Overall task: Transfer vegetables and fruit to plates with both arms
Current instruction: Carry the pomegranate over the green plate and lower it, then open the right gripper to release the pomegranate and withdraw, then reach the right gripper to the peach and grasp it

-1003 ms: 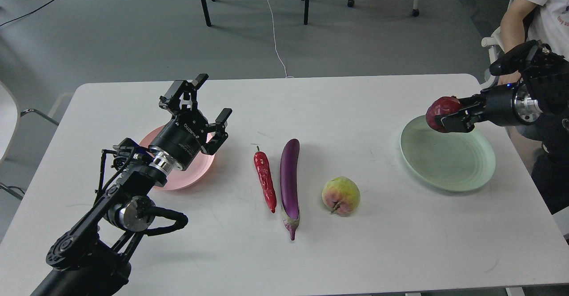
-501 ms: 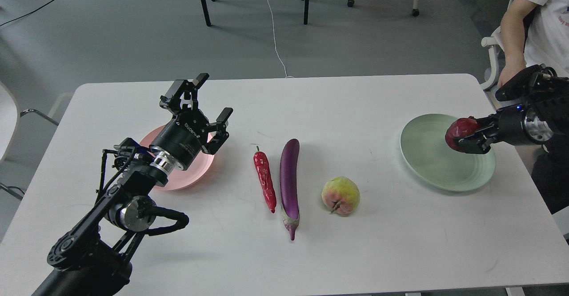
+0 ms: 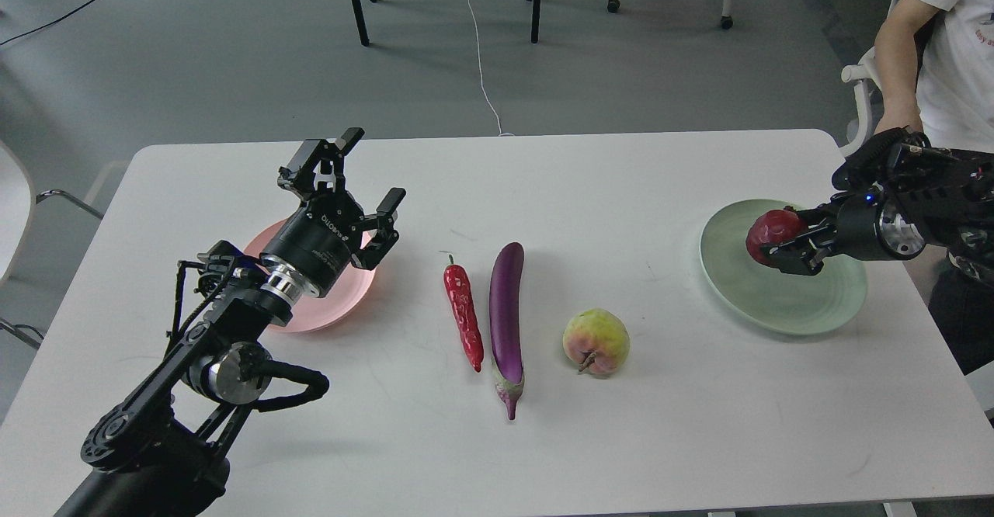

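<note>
On the near-centre of the table (image 3: 543, 455), the eggplant (image 3: 505, 315) is laid lengthwise, stem cap toward the viewer, with the chili (image 3: 463, 315) just beside it on the left and the yellow-green fruit (image 3: 596, 341) near on the right. Farther back at left, the left gripper (image 3: 365, 191) is held over the pink plate (image 3: 311, 315), fingers spread wide, nothing gripped. At right, the pomegranate (image 3: 770, 231) is clamped in the right gripper (image 3: 780, 249) over the green plate (image 3: 784, 300); contact with the plate cannot be told.

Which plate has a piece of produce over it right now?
The mint green plate: the right gripper holds the pomegranate over it. The pink plate has only the open left gripper above.
</note>
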